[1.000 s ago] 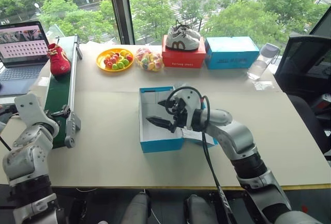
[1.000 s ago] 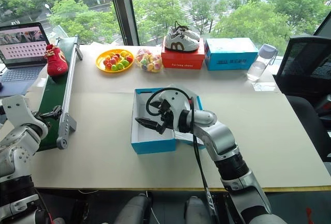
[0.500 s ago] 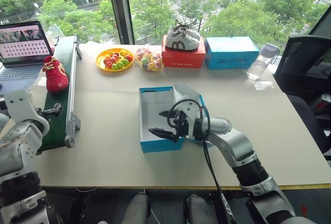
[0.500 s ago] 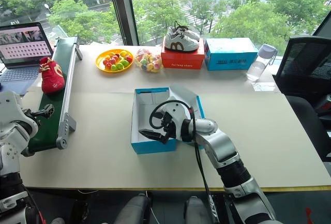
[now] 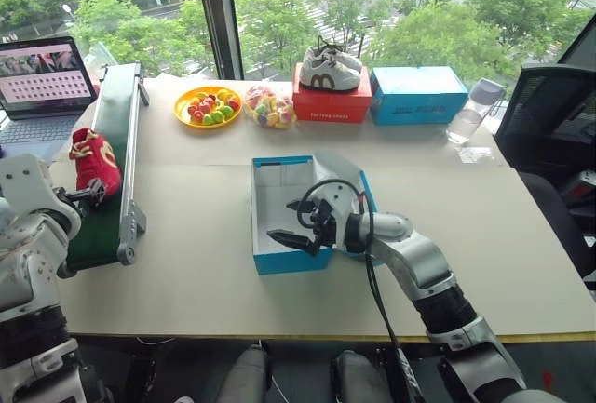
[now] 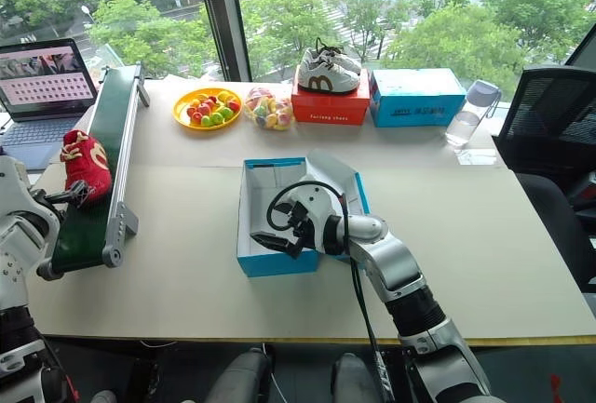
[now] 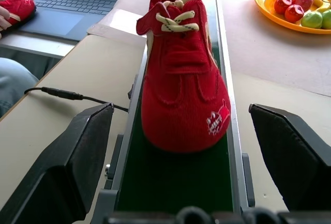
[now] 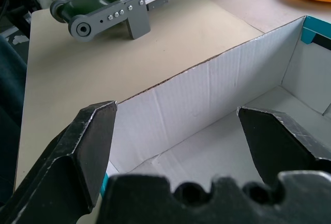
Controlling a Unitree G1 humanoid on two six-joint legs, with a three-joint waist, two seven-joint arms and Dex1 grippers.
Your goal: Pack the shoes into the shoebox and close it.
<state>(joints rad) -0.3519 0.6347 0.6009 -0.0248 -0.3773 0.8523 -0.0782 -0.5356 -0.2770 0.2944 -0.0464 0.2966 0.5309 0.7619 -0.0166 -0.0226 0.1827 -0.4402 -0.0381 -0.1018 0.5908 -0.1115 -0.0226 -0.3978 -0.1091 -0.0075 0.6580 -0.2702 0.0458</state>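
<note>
Red shoe (image 7: 182, 84) on green conveyor belt (image 5: 105, 170) at table's (image 5: 196, 263) left side, toe toward left gripper (image 7: 181, 157); gripper fingers (image 7: 67, 157) spread wide either side of belt, apart from shoe. Second red shoe (image 7: 15, 8) near laptop (image 7: 77, 12), under a person's hand. Blue shoebox (image 5: 279, 259) open at table centre, white inside, flap lid raised at its right. Right gripper (image 6: 273, 228) over box's near end, fingers (image 8: 93, 146) spread, holding nothing.
</note>
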